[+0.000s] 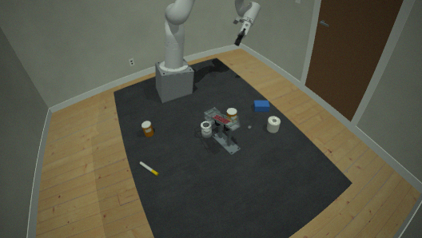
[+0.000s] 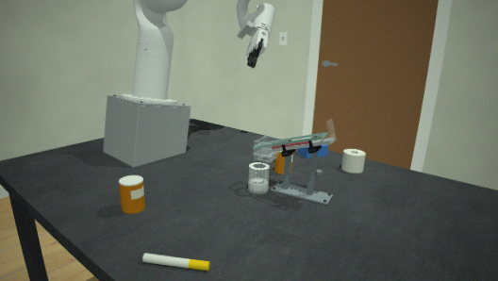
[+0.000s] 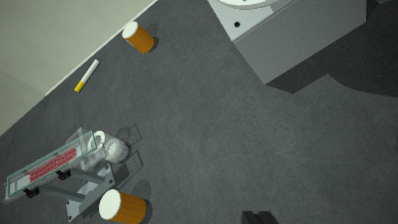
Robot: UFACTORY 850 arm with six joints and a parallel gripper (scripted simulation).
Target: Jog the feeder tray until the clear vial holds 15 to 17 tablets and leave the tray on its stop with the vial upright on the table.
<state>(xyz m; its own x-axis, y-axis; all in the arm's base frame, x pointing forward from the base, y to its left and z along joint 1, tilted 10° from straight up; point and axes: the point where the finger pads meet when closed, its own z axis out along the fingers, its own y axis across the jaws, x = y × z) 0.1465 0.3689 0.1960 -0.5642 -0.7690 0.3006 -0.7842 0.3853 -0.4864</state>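
Near the middle of the dark bench (image 2: 377, 226) the clear vial (image 2: 258, 177) stands upright, see-through with a white base. At its 3 o'clock the feeder tray (image 2: 294, 140), a glassy trough holding a row of red tablets (image 1: 220, 118), tilts on a grey stand (image 2: 302, 192). High above, toward 12 o'clock, the claw (image 2: 253, 60) hangs closed on nothing.

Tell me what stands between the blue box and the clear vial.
In the top view, the feeder tray and an orange bottle stand between the blue box and the clear vial.
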